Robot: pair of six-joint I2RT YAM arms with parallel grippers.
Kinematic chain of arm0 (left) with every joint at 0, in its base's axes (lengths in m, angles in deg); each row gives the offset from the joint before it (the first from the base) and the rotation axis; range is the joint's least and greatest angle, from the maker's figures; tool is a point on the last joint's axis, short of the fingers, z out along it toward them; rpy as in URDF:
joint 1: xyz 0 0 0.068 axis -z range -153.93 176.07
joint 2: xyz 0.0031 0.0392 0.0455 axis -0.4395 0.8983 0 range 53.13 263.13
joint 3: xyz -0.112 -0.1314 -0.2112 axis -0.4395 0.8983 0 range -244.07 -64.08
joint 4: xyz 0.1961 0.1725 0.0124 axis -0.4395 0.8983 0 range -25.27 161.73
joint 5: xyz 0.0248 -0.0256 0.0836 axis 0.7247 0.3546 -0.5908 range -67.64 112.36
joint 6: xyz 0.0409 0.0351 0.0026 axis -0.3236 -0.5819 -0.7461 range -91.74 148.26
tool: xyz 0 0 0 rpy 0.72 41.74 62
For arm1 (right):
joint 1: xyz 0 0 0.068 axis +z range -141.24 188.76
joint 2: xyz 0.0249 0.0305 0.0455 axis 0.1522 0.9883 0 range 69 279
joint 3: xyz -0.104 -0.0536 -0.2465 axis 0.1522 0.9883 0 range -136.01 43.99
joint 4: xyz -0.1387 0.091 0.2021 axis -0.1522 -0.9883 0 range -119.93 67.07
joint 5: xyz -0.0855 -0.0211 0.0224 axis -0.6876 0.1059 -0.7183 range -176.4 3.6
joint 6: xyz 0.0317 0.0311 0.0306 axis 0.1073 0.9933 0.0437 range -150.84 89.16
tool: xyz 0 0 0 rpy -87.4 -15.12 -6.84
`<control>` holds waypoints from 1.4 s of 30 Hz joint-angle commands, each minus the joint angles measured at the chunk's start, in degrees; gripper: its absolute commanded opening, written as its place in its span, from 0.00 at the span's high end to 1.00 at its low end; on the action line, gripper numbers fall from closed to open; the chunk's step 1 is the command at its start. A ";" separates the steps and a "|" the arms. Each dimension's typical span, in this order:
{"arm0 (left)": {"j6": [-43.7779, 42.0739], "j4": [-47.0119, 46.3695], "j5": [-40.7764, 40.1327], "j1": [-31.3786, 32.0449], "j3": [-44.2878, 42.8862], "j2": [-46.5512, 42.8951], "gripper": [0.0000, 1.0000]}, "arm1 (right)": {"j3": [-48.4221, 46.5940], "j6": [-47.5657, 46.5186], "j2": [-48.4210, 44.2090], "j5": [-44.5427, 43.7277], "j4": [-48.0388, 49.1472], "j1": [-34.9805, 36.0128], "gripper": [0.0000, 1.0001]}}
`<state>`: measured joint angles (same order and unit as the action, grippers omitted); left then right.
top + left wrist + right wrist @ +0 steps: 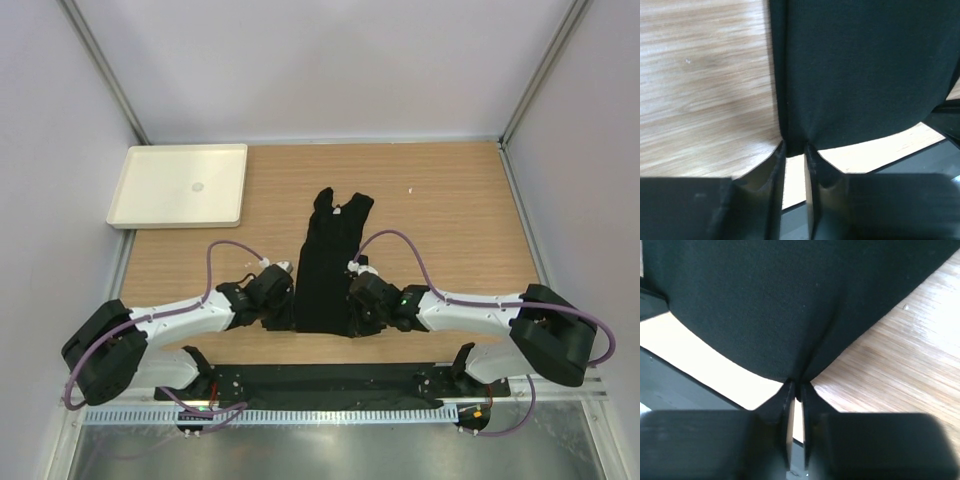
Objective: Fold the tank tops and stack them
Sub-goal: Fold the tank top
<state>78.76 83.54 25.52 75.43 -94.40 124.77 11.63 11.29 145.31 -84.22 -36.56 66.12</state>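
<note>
Clamped shut with the left gripper (pixel 795 148) on the near-left hem corner of the black tank top (pixel 328 270), and with the right gripper (pixel 796 386) on its near-right corner, laid as 1 narrow folded strip across the middle of the wooden table (pixel 450 230), straps at the far end, well apart from the cream tray (pixel 180 185).

Light wooden desk (pixel 450 230) with a black tank top (pixel 330 270) lying at its middle as a narrow lengthwise strip, and a cream tray (pixel 150 200) at the far left corner.
</note>
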 commanded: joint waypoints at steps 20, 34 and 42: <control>9.61 6.15 -4.83 12.77 -1.31 -16.87 1.00 | 0.46 -1.08 -21.09 5.47 -12.89 0.82 0.99; 16.30 9.23 -15.99 30.79 -12.12 -18.99 1.00 | -8.94 -1.88 -35.78 -0.41 -29.61 0.82 0.99; 16.47 9.93 -19.77 35.89 -17.57 -17.67 1.00 | -16.59 -1.87 -38.96 -5.78 -35.06 0.82 0.99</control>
<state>94.33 92.98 9.46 110.25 -109.24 106.89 -0.81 9.87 106.82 -86.65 -69.43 66.56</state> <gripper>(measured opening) 0.006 0.033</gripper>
